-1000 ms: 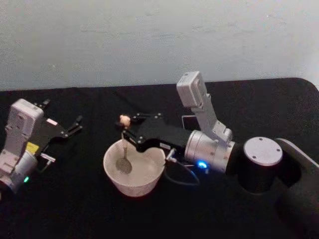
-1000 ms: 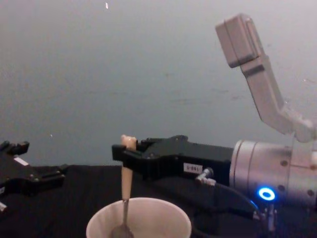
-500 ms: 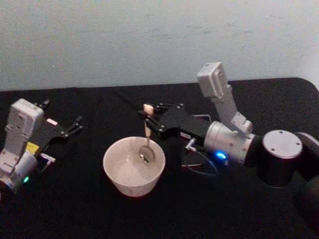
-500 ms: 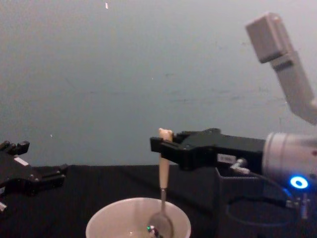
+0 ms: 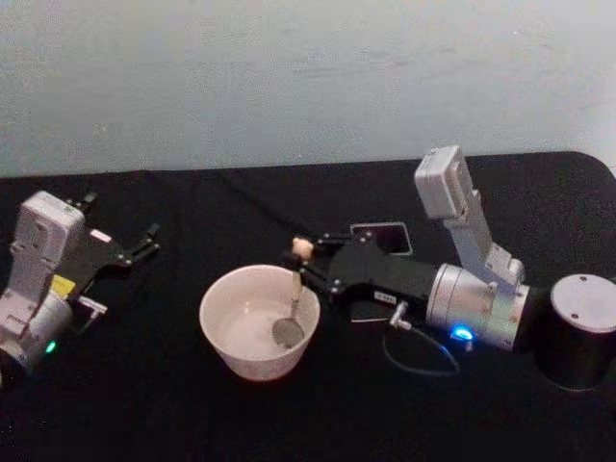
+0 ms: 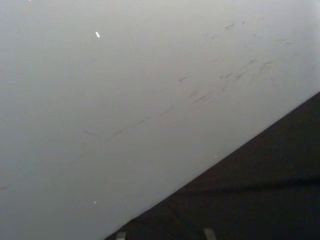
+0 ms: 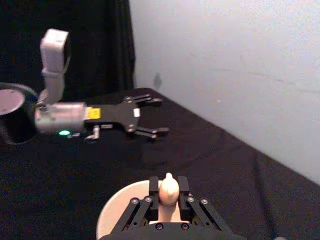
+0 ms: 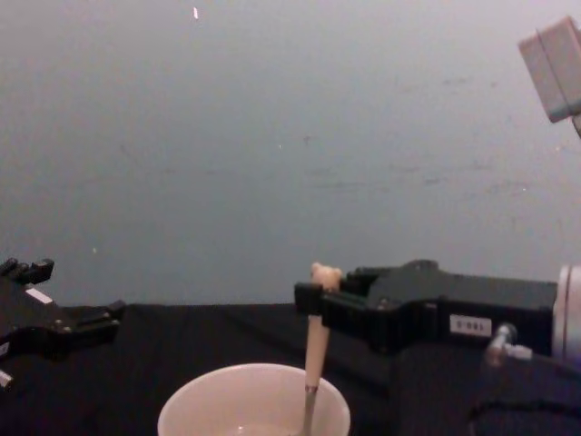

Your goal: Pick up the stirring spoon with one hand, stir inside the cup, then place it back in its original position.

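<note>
The cream-white cup [image 5: 241, 361] sits on the black table in front of me, also seen in the chest view [image 8: 209, 413] and the right wrist view [image 7: 116, 214]. The stirring spoon [image 5: 295, 289] stands nearly upright at the cup's right side, its bowl end down inside the cup. My right gripper [image 5: 306, 258] is shut on the stem just below the bear head [image 7: 168, 189]. In the chest view the spoon [image 8: 317, 350] drops from the right gripper [image 8: 313, 300] into the cup. My left gripper [image 5: 120, 223] rests open at the far left, apart from the cup.
A dark grey square holder [image 5: 380, 236] stands just behind the right gripper, to the right of the cup. The left gripper [image 7: 161, 116] lies beyond the cup as the right wrist sees it. A pale wall runs along the table's far edge.
My right gripper has carried the spoon across the cup from its left side to its right side, with the bowl end staying inside. The left arm has not moved.
</note>
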You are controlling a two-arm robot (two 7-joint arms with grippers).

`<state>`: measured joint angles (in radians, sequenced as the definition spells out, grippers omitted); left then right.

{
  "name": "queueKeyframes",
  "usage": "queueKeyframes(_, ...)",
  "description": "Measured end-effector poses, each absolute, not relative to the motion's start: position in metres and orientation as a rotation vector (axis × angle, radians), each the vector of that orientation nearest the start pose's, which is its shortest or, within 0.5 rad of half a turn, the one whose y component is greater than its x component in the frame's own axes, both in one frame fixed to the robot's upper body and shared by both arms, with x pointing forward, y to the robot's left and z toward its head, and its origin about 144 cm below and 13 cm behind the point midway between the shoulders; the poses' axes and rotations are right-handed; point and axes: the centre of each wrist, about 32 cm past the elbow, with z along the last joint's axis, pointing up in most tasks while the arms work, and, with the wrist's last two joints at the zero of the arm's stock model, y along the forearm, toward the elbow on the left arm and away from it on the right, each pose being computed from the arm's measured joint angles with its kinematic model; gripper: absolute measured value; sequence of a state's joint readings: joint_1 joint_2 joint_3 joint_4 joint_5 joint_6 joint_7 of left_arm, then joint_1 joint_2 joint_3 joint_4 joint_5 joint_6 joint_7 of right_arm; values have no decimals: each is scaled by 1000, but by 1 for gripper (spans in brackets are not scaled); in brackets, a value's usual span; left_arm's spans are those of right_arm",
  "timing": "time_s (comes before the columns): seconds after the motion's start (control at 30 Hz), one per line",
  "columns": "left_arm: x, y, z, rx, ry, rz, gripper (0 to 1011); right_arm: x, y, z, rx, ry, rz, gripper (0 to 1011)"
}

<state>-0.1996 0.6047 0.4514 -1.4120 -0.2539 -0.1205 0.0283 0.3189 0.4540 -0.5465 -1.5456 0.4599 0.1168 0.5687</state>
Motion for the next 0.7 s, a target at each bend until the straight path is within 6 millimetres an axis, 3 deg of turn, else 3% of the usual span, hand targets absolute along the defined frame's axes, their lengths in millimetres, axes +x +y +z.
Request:
queueKeyframes(0.37, 489, 310, 1140, 305, -285, 1248, 1001, 502, -189, 1190, -119, 22, -451, 214)
queueKeyframes(0.7, 489, 310, 1140, 304, -285, 1248, 1001, 516, -163, 1188, -107, 35, -452, 214)
